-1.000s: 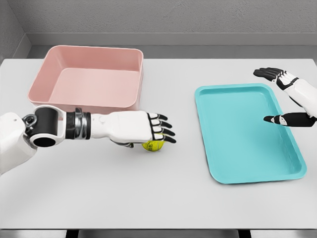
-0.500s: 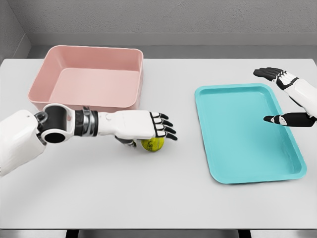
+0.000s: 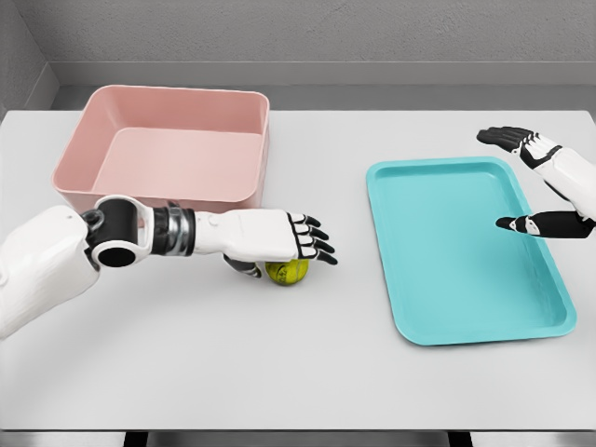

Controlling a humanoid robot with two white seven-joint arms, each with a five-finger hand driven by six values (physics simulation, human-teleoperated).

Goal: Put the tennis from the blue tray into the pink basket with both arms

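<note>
The pink basket point(image 3: 168, 149) sits at the far left corner of the table point(image 3: 298, 363), and its inside shows nothing but bare pink floor. The blue tray point(image 3: 466, 247) lies toward the right edge, slightly askew, and it too holds nothing. Between them is a wide strip of bare tabletop, and the whole near half of the table is open as well.

The tennis ball point(image 3: 286, 270) is on the table, out of the tray, just in front of the basket's near right corner and well apart from the tray. The left hand point(image 3: 270, 236) lies flat over it, palm down, forearm stretched level from the left edge along the basket's front wall. Its dark fingertips point(image 3: 319, 247) reach past the ball, and the thumb tucks down beside it on the left; the fingers cover the ball rather than clearly closing round it.

The right hand point(image 3: 535, 182) hovers over the tray's far right corner, spread wide with thumb and fingers well apart, holding nothing.
</note>
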